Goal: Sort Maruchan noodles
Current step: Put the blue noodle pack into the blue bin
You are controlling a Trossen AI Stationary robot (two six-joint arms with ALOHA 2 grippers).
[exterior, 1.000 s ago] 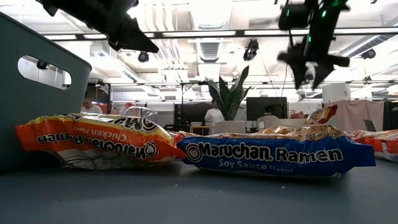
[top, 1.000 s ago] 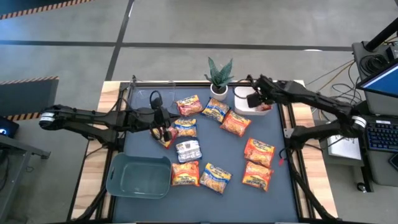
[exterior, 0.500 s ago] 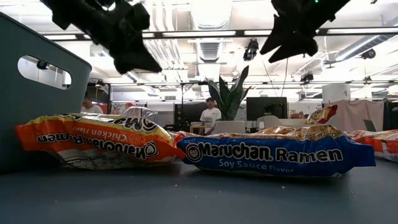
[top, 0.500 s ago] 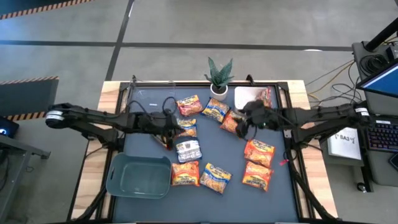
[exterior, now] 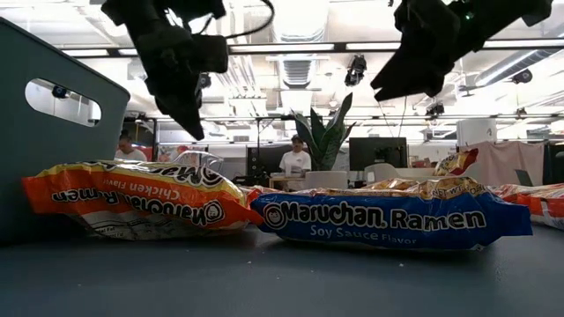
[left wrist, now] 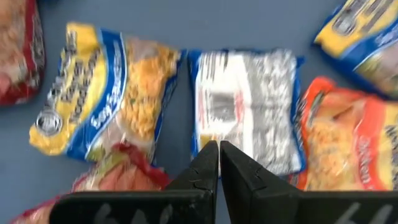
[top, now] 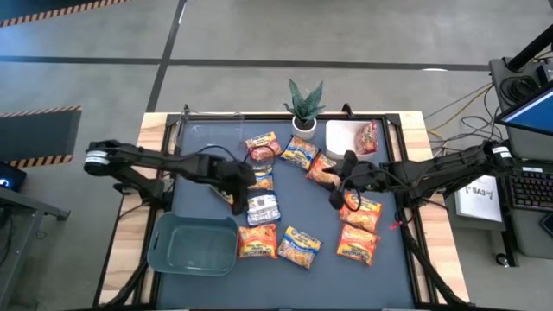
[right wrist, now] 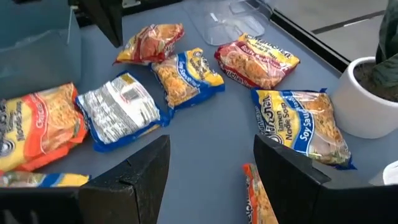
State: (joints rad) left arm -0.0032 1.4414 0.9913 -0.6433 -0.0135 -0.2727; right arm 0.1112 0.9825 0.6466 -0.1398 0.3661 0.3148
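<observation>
I see the noodle packets [top: 261, 207] scattered across the middle of the desk [top: 199, 289], one lying in the tray [top: 344, 137] at the back right — just right of the plant [top: 304, 108]. The bin [top: 192, 244] sits front left, packets just beside it.

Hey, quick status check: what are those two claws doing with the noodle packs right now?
Left claw shut, empty, over silvery packet. Right claw open, empty, above the loose packets. One packet in the white tray. Nothing blocking.

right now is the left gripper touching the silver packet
No. In the left wrist view the shut left gripper overlaps the silver packet, but the low view shows plainly that the tips hover above.
</observation>
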